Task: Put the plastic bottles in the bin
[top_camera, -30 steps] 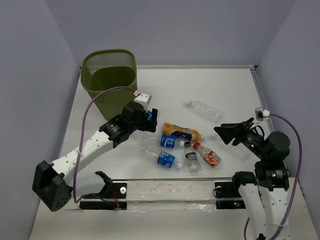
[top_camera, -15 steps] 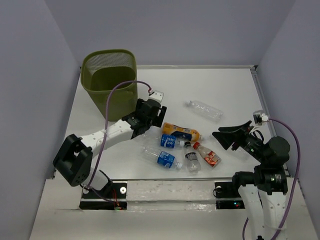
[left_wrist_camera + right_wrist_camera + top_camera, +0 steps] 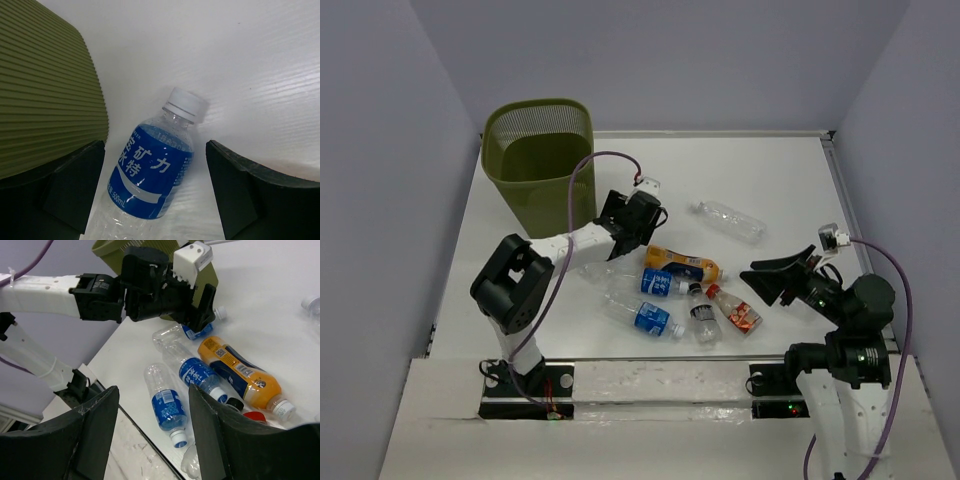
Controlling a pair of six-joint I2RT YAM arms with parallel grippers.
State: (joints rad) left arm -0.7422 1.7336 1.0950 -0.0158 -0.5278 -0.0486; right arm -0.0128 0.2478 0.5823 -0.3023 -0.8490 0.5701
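The olive-green bin (image 3: pixel 538 160) stands at the far left; its ribbed wall fills the left of the left wrist view (image 3: pixel 45 90). My left gripper (image 3: pixel 638 215) is open beside the bin, its jaws on either side of a blue-labelled bottle (image 3: pixel 157 167) with a white cap that lies on the table, not touching it; that bottle also shows in the right wrist view (image 3: pixel 196 332). An orange bottle (image 3: pixel 682 263), two blue-labelled bottles (image 3: pixel 660 283) (image 3: pixel 642 316), a grey-labelled one (image 3: pixel 702 320) and a red-labelled one (image 3: pixel 737 312) lie mid-table. A clear bottle (image 3: pixel 730 220) lies farther back. My right gripper (image 3: pixel 770 280) is open and empty, above the table to the right of the cluster.
The left arm's purple cable (image 3: pixel 575 200) loops up over the bin's near right corner. A raised white strip (image 3: pixel 840 190) runs along the table's right edge. The arms' clear mounting rail (image 3: pixel 650 375) runs along the near edge. Lilac walls close in on three sides.
My left gripper has moved right and farther back along the bin's right side, its arm swinging round. My right gripper has dropped slightly toward the cluster. The mid-table bottles have not moved.
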